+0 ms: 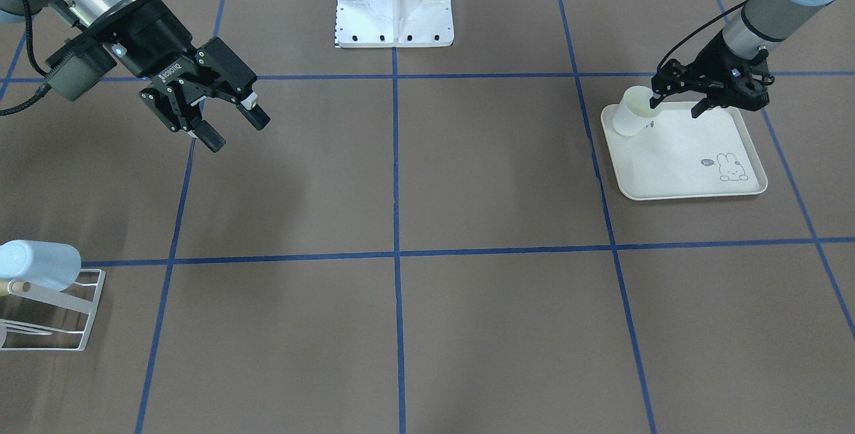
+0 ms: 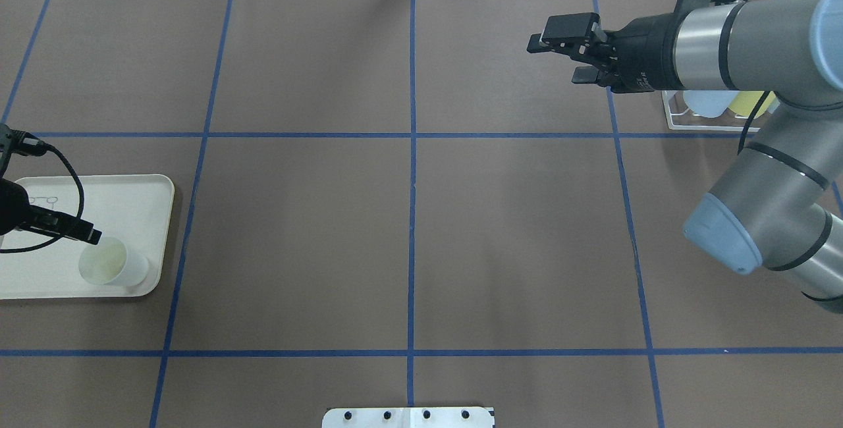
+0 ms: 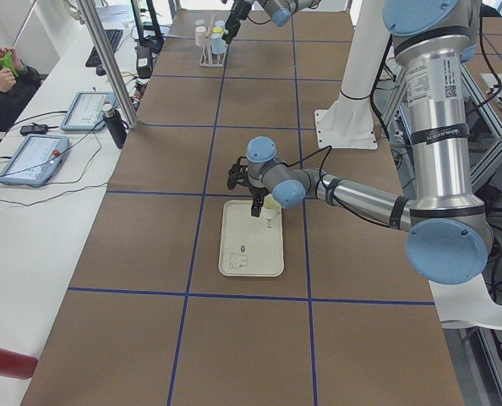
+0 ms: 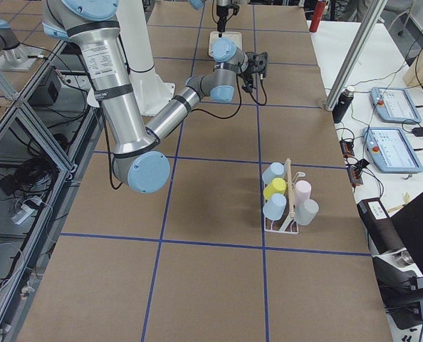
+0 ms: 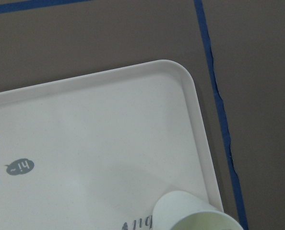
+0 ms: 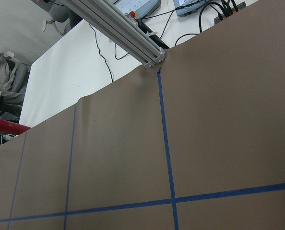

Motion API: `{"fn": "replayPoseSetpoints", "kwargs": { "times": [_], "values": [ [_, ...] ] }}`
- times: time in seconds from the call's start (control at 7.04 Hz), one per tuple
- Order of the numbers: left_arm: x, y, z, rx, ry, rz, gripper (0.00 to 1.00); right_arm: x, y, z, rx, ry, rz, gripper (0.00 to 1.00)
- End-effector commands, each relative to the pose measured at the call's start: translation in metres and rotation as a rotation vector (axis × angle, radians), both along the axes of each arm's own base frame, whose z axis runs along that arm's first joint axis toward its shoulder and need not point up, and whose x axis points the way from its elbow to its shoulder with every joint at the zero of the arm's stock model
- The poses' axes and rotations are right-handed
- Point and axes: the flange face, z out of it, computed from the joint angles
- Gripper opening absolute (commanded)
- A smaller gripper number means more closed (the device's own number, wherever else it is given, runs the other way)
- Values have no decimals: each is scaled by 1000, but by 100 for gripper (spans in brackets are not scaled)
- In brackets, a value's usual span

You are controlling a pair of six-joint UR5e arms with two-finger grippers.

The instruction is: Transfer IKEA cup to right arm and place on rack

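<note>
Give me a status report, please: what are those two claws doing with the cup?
Left fingers open at rim of white cup, on rabbit-print tray. Right fingers open, empty. Rack holds other cups. No obstacle seen between arms.

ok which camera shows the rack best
Exterior right: the whole rack shows, unblocked, with five cups on it. Front-facing cuts it off at the edge, overhead hides most of it behind the right arm, exterior left has it far and small; the wrist views miss it.
</note>
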Motion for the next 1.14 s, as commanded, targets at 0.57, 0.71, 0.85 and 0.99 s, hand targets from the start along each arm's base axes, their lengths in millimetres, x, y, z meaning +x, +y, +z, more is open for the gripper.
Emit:
{"fn": "replayPoseSetpoints", "kwargs": {
  "times": [0.57,0.71,0.85,0.99],
  "values": [
    [21,9,15,-22,-15,50,82,-2,0,1,-1,2,-3,100],
    [23,10,15,-26,-13,57,69,-2,0,1,-1,3,-2,100],
    [24,10,15,-28,-15,59,41,-1,0,2,-2,3,-2,100],
    [28,13,16,-29,-16,70,27,-1,0,2,-2,3,-2,100]
  ]
}}
